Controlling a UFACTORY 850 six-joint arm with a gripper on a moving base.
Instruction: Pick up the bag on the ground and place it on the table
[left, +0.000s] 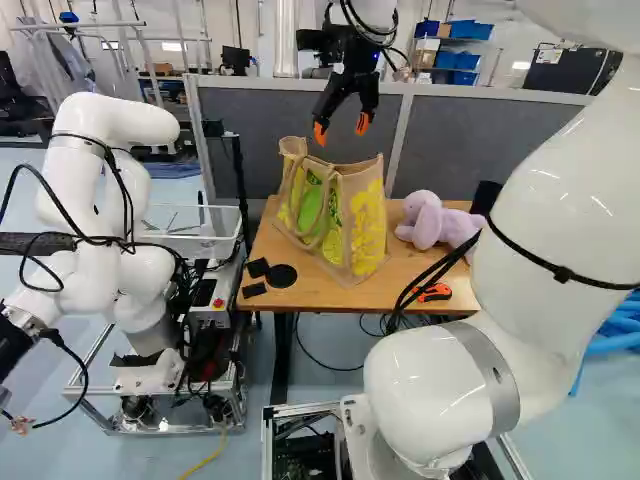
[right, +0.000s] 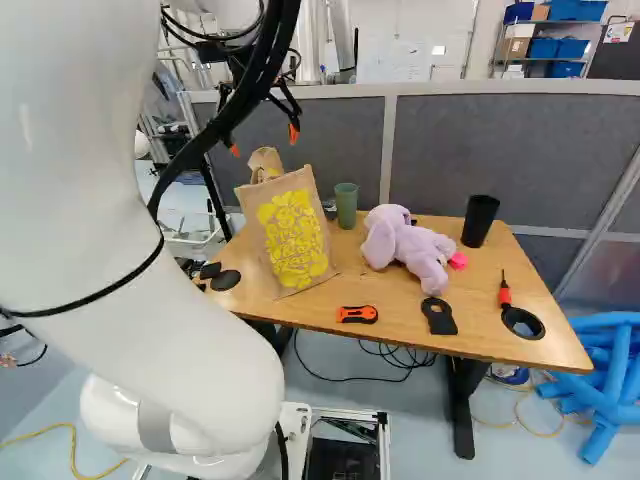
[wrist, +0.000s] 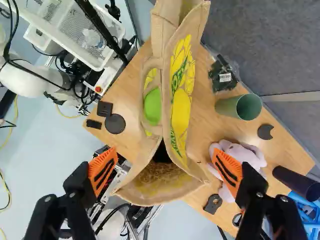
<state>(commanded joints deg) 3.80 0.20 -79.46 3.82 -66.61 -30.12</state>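
On the desk (right: 400, 300), the bag (right: 295, 235) stands upright; being soft, it might slump if nudged. Above it the pincer (left: 341, 128) is wide open, holding nothing; swung low, it could knock the plush (right: 410, 250) or snag a handle (wrist: 143, 100).

base views forward from behind arm (left: 545, 215), wrist view down over shared table (right: 400, 290)

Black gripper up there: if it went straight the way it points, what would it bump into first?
Most likely the bag: its open top lies straight ahead, between the gripper's spread jaws. How far off is hard to judge.
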